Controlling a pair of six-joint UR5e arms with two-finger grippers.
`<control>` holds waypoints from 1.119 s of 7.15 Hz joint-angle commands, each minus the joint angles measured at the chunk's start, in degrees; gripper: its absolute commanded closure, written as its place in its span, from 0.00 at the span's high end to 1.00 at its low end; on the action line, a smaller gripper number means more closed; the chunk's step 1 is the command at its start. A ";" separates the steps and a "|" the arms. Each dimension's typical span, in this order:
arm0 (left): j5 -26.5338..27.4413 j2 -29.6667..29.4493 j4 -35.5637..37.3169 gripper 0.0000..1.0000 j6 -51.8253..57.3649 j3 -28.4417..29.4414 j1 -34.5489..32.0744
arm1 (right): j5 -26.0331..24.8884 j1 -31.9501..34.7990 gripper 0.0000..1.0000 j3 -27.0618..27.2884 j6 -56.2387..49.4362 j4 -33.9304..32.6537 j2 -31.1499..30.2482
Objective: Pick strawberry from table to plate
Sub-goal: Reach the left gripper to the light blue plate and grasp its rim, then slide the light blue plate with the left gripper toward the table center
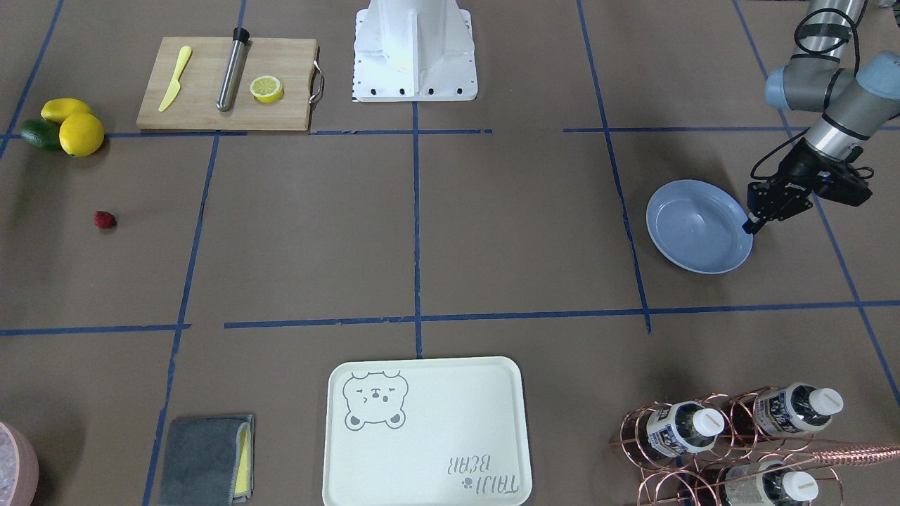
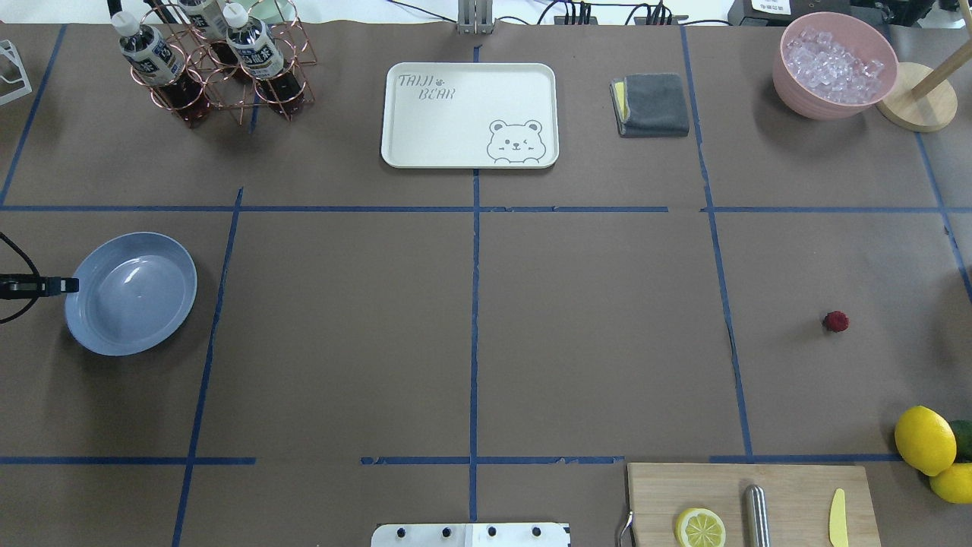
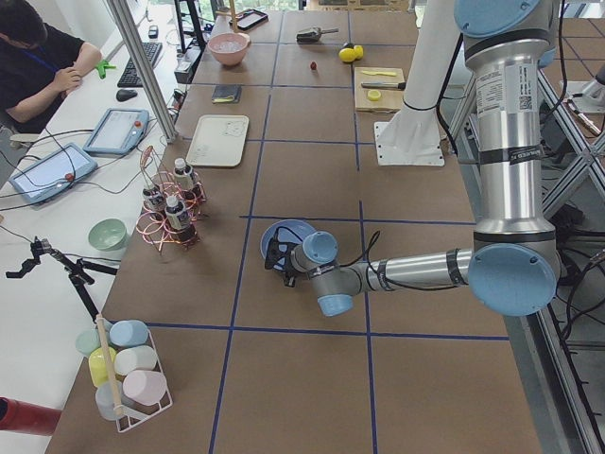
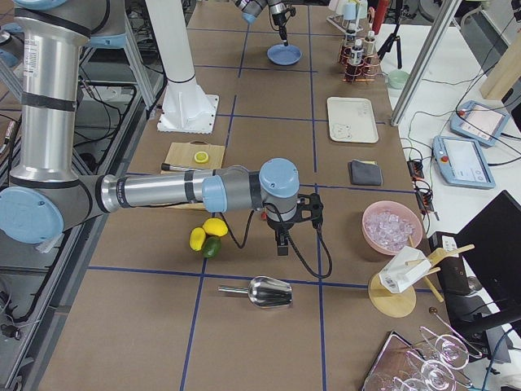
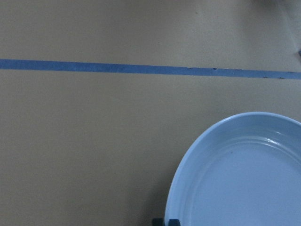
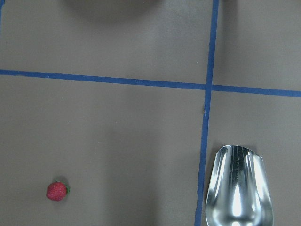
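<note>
The strawberry (image 1: 105, 221) (image 2: 835, 321) lies alone on the brown table (image 2: 592, 342), small and dark red. It also shows low and left in the right wrist view (image 6: 57, 191). The blue-lavender plate (image 1: 699, 226) (image 2: 130, 293) (image 5: 244, 179) sits at the opposite end, with nothing in it. My left gripper (image 1: 752, 225) (image 2: 70, 286) hangs at the plate's outer rim, fingers together and gripping it. My right gripper (image 4: 281, 243) shows only in the exterior right view, above the table near the lemons; it is wide open.
A cutting board (image 1: 225, 84) carries a lemon half, a yellow knife and a metal rod. Two lemons and an avocado (image 1: 63, 126) lie near the strawberry. A metal scoop (image 6: 239, 188), bear tray (image 2: 469, 114), grey cloth (image 2: 651, 105), ice bowl (image 2: 834, 64) and bottle rack (image 2: 216, 64) stand around.
</note>
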 commanded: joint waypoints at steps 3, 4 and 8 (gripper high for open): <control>-8.35 -2.36 4.69 0.00 -2.54 -7.60 -0.02 | 0.09 0.00 1.00 0.08 0.00 0.02 -0.09; -8.47 -5.33 11.42 0.00 -6.91 -12.33 0.07 | 0.09 0.00 1.00 0.17 0.00 0.02 -0.44; 4.31 -26.92 35.67 0.00 -19.67 -15.98 12.58 | 1.05 0.00 1.00 0.61 0.00 0.11 -0.44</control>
